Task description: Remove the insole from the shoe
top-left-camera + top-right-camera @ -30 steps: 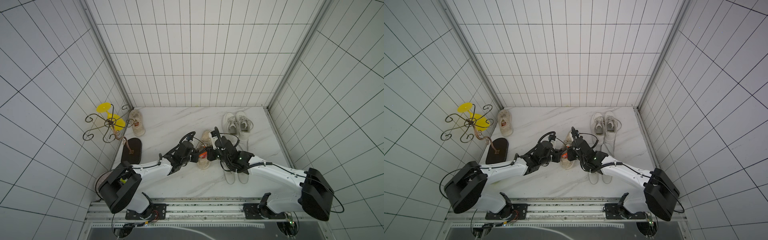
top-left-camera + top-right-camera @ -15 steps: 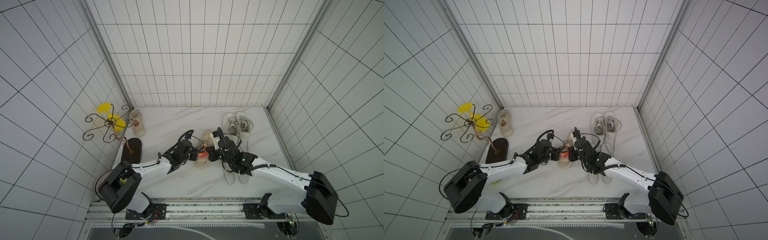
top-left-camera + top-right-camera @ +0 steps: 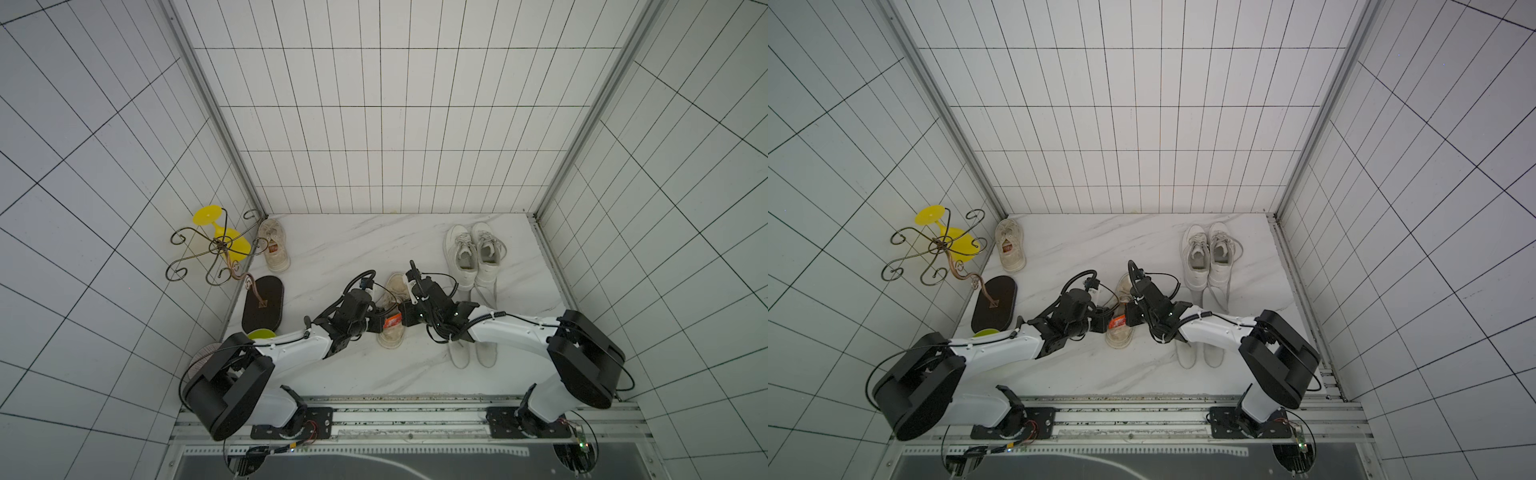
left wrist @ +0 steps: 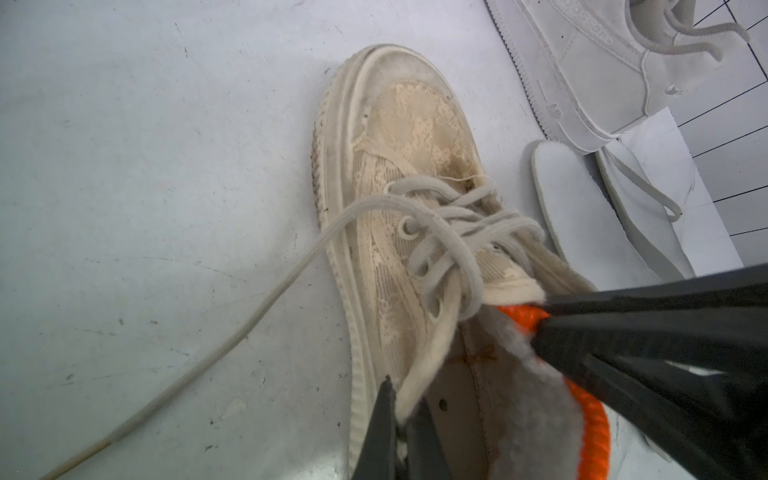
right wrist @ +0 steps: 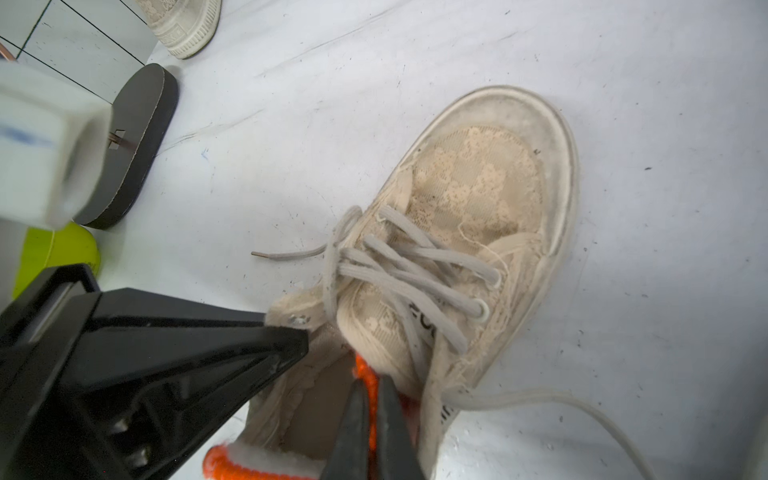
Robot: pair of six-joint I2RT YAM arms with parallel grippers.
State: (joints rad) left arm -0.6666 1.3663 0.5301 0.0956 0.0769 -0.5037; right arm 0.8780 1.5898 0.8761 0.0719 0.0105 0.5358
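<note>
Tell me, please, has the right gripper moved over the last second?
Yes. In a top view the right gripper has drifted away from the white sneakers.

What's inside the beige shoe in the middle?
A fuzzy grey insole with an orange edge, pinched by the right claw. The left claw grips the rim of the shoe. The insole's front, under the laces, is hidden.

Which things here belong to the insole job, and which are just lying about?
Job: beige shoe, its orange-edged insole, left gripper shut on the shoe, right gripper shut on the insole.
Lying about: white sneakers, two loose white insoles, second beige shoe, metal stand, yellow glass.
</note>
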